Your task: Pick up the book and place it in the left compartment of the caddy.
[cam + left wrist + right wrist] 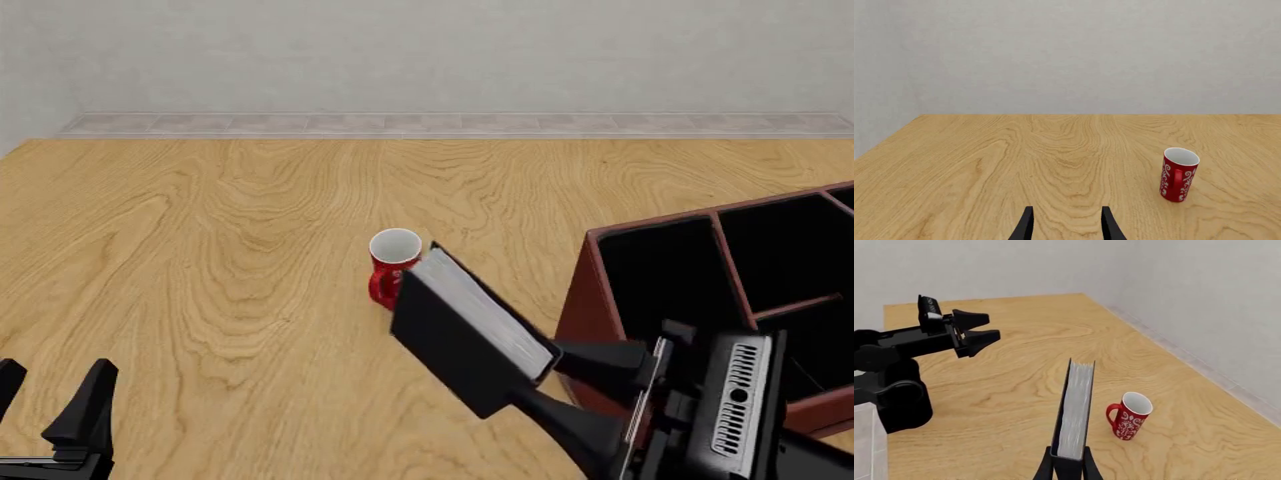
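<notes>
My right gripper (537, 376) is shut on the black book (465, 332) and holds it in the air, tilted, above the table just left of the caddy (582, 303). The white-grey page block faces up. The caddy's left compartment (665, 280) is open, black inside and holds nothing I can see. In the right wrist view the book (1076, 410) stands out from between the fingers (1047, 469). My left gripper (48, 402) is open and empty low at the near left; its fingers (1025, 227) show in the left wrist view, and it also appears in the right wrist view (985, 328).
A red mug (391, 267) with white patterns stands upright on the wooden table (200, 250), just beyond the book; it also shows in the left wrist view (1178, 175) and the right wrist view (1128, 420). The caddy's smaller slots (787, 250) lie to the right. A grey wall runs along the back.
</notes>
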Controlling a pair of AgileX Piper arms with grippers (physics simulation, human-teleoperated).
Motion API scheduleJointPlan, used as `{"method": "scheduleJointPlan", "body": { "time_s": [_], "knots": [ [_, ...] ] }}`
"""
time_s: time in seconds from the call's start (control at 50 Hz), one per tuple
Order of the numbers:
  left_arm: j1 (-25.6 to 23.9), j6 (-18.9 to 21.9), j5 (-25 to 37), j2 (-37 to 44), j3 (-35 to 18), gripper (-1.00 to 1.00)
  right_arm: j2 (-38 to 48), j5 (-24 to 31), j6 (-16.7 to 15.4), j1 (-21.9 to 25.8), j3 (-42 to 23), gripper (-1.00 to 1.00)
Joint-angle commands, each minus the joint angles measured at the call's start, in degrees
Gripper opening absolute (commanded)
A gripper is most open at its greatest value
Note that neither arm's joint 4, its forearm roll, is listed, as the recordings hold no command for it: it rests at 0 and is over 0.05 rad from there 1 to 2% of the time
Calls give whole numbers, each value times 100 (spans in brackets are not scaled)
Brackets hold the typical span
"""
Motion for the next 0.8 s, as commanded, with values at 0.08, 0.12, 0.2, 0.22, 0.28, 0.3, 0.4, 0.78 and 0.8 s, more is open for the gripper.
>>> {"method": "scheduleJointPlan", "body": {
  "time_s": [0.08,0.12,0.2,0.22,0.28,0.3,0.4,0.78,0.8],
  "knots": [
    [0,0,0,0,0,100,-434,339,17,-132,-138,-100],
    [0,0,0,0,0,100,-485,386,16,-162,-148,-100],
    [0,0,0,0,0,100,-546,438,0,-200,-159,-100],
    [0,0,0,0,0,100,-565,450,-19,-217,-156,-100],
    [0,0,0,0,0,100,-639,514,-29,-259,-165,-100],
    [0,0,0,0,0,100,-661,528,-35,-274,-163,-100],
    [0,0,0,0,0,100,-783,618,-51,-355,-150,-100],
    [0,0,0,0,0,100,-1490,1127,-89,-778,-131,-100],
    [0,0,0,0,0,100,-1507,1134,-101,-804,-137,-100]
  ]
}}
